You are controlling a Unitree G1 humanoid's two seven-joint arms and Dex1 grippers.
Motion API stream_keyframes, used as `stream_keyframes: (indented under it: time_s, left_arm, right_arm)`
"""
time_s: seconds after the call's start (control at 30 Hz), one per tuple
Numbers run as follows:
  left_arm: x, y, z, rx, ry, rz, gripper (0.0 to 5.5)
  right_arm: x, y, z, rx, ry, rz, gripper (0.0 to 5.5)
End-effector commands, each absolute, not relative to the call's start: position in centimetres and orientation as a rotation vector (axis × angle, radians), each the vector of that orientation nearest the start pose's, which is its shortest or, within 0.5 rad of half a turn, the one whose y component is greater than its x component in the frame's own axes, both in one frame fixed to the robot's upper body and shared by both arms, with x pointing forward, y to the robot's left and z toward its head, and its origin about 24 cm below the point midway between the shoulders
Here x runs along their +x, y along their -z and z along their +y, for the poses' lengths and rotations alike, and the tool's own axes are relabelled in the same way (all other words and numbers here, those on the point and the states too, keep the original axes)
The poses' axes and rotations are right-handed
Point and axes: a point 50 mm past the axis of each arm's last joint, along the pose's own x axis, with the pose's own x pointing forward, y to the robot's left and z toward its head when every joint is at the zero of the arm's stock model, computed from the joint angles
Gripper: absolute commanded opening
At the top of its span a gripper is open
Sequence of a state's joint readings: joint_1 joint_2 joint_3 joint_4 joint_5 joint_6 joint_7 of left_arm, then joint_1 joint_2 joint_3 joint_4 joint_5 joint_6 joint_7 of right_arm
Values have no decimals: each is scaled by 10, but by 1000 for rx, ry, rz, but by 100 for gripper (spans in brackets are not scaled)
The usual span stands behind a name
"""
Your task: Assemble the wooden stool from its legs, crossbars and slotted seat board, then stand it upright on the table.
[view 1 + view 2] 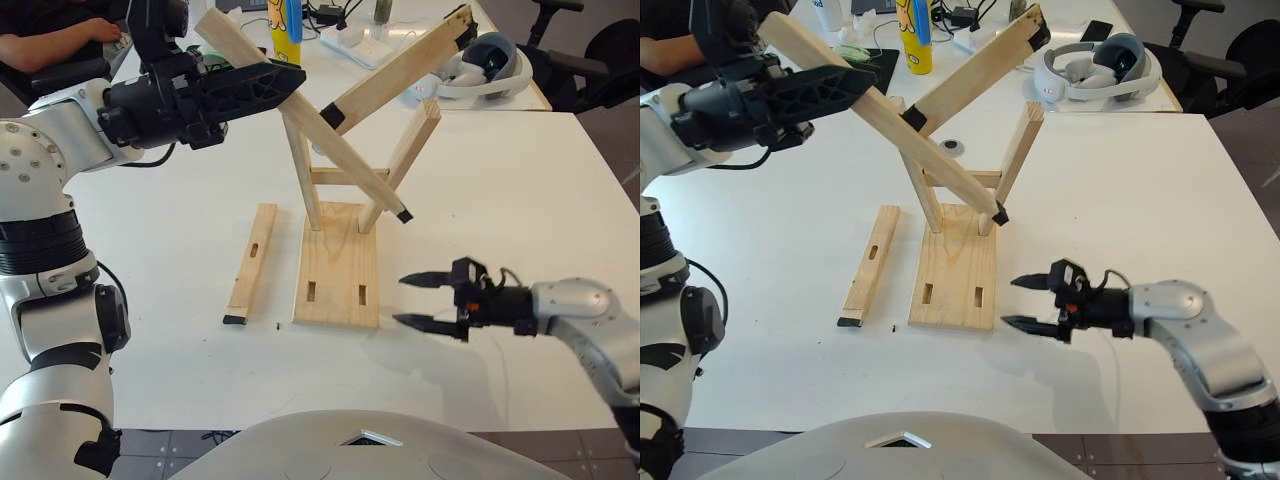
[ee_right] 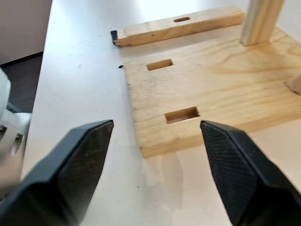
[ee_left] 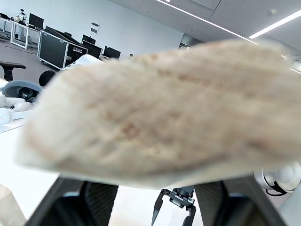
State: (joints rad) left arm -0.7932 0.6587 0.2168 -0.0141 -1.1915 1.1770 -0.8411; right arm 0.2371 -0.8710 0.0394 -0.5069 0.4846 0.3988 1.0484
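right claw [image 1: 400, 300], fingers apart, hovers near the bench's [image 1: 520, 200] front edge, just beside the slotted seat board [image 1: 338, 275] lying flat mid-bench. left claw [image 1: 285, 80] is clamped on a raised leg [image 1: 350, 160]. wood likely stiff, light, smooth: grip flat faces mid-length.

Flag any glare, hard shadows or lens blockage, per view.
Left wrist view: held wooden leg sits close to the lens, hiding the table; ceiling light strips above. Right wrist view: soft shadow along the seat board edge, no glare. Eye views: even light, white table bright.
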Motion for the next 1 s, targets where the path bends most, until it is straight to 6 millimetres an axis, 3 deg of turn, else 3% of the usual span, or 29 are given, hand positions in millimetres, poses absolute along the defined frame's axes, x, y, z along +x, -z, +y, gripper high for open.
stream_keyframes:
  time_s: [0.03, 0.27, 0.37, 0.47, 0.7, 1.0]
  left_arm:
    - [276, -261, 181, -361, 1374, 146, 207]
    - [271, -280, 176, -279, 1387, 27, 207]
    - [266, -267, 163, -72, 1388, 65, 207]
    - [265, -254, 160, 26, 1406, 109, 207]
    - [269, -235, 165, 152, 1424, 153, 207]
    - [264, -221, 172, 133, 1402, 151, 207]
  right_arm:
    - [162, -91, -181, -381, -1263, 324, 343]
    - [159, -69, -160, -665, -1165, 170, 343]
    - [148, -54, -148, -664, -1165, 181, 343]
    - [142, -48, -142, -647, -1163, 192, 343]
    - [146, -38, -140, -706, -1043, 223, 343]
    - [165, -36, -159, -789, -954, 251, 343]
